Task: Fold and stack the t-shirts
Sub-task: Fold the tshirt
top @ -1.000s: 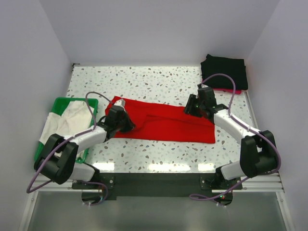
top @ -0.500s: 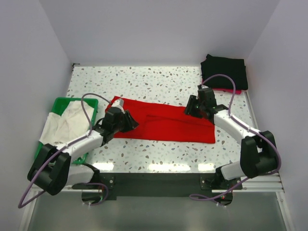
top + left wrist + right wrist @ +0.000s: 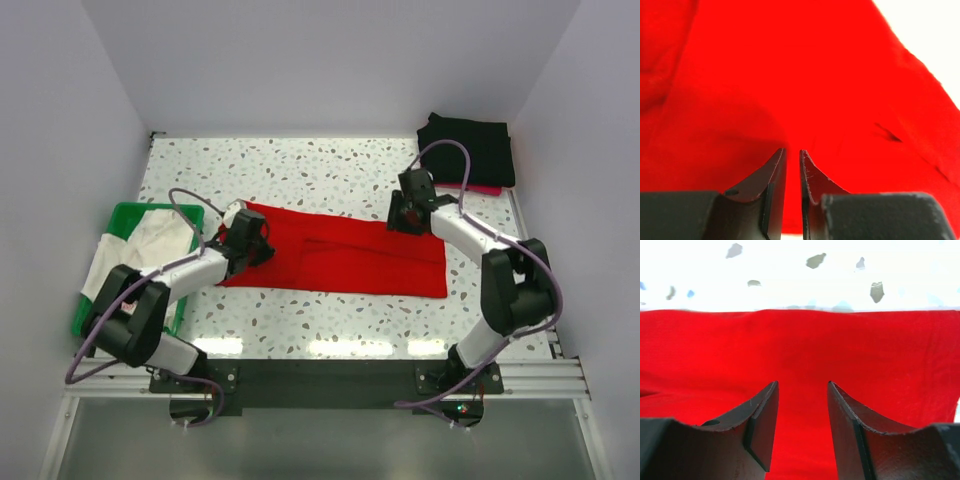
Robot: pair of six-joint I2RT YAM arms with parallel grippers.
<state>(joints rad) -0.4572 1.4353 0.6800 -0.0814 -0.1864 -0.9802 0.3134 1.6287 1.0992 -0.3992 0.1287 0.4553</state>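
Here, the red t-shirt (image 3: 340, 255) lies flat mid-frame for folding. The right gripper (image 3: 802, 385) poises open over its upper-right edge; the left gripper (image 3: 792, 152) has jaws nearly meeting at its left end, grip unclear.

The shirt (image 3: 340, 250) at centre frame is plain bright red. At left, a white shirt (image 3: 140, 250) lies in a green basket (image 3: 125, 212). The shirts (image 3: 468, 148) at upper right are plain black, with a pink edge (image 3: 483, 189) beneath them. The desk (image 3: 300, 170) is white with grey and dark speckles. The left pincer (image 3: 792, 151) and right pincer (image 3: 802, 384) are black.
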